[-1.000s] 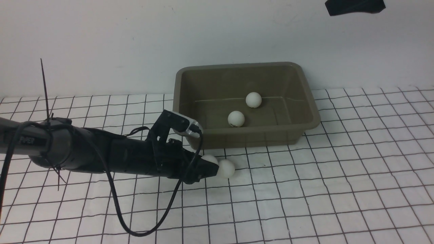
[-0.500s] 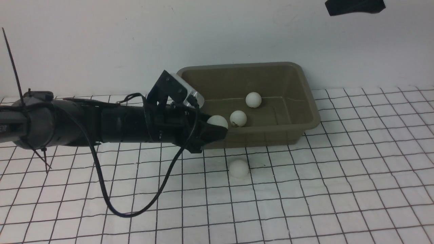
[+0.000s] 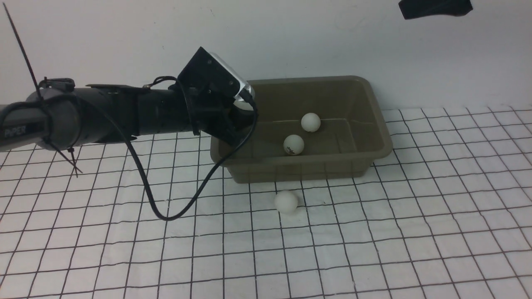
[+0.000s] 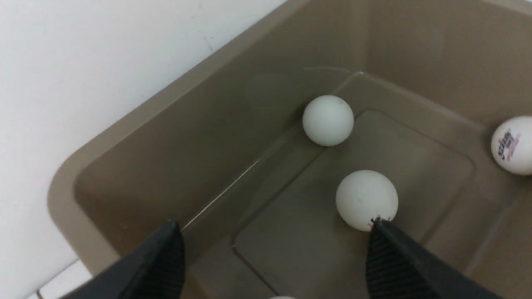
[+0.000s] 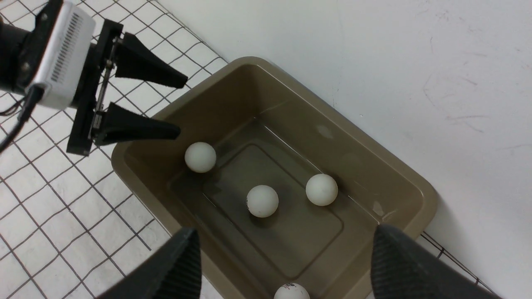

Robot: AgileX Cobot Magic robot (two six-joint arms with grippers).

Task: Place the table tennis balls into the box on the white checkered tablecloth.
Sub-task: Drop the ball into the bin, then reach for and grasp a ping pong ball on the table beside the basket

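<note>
Clock: 12 = away from the robot, 3 = robot's right.

White checkered tablecloth (image 3: 415, 232) spreads across the table up to the white wall (image 3: 124, 50), slightly wrinkled. Box (image 3: 311, 168) sits on it at 12, far side against that wall. Left arm (image 3: 104, 116) reaches in from 9. Left gripper (image 5: 183, 106) hangs over the box's 9 o'c end, jaws spread wide, nothing btwn them. Front view hides its fingers (image 5: 137, 128) behind the wrist cam (image 3: 220, 79). Right gripper (image 5: 286, 228) is up high on the box's 3 o'c side, jaws also apart and empty.

Four table tennis balls are clearly inside the box. Nearest ball (image 5: 200, 157) is just past the tip of the left gripper's 6 o'c finger, toward 3, outside the gap. Can't tell if it rests on the floor or is in mid-air. Printed ball (image 3: 293, 144) lies approx mid-box. Plain ball (image 3: 311, 122) is at its 1 o'c, at the foot of the 12 o'c side. Fifth ball (image 3: 286, 201) lies loose on the cloth at the box's 6, near the box but apart from it.
</note>
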